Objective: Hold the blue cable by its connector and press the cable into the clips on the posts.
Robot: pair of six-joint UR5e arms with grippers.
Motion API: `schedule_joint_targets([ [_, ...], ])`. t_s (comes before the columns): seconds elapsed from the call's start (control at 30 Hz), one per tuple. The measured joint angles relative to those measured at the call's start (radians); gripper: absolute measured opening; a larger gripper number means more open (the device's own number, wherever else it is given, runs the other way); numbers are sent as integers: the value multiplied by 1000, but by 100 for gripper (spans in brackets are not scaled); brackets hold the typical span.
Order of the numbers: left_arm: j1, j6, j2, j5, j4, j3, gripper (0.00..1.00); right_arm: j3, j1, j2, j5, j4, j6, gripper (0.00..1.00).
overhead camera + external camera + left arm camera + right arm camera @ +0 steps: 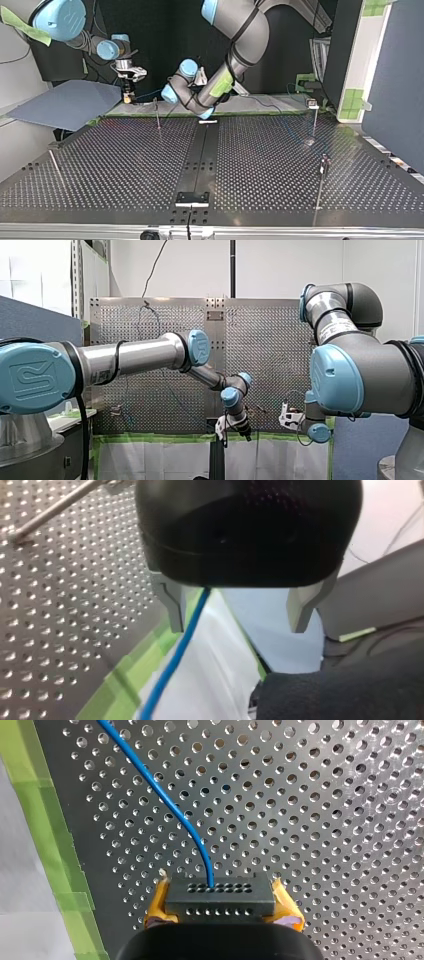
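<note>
My right gripper (220,912) pinches the black holey connector block (220,895) of the thin blue cable (165,802) with yellow pads (156,909). My left gripper (237,625) has grey metal fingers (172,605) spread apart

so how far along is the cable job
Done: my right gripper has its yellow pads clamped on the black connector, with the blue cable running out of it. In hand: my left gripper is open with the cable passing between its fingers. Left: the rest of the pressing, it seems; the posts on the right of the top view already have the cable in their clips.
</note>
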Motion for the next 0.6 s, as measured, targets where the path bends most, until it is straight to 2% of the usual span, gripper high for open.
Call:
schedule_joint_targets([
  [0.4,4,1,-51,5,13,0,100,0,0,0,-3,-1,0,0],
  [0.6,6,29,-55,-10,16,1,100,0,0,0,-4,-2,0,0],
])
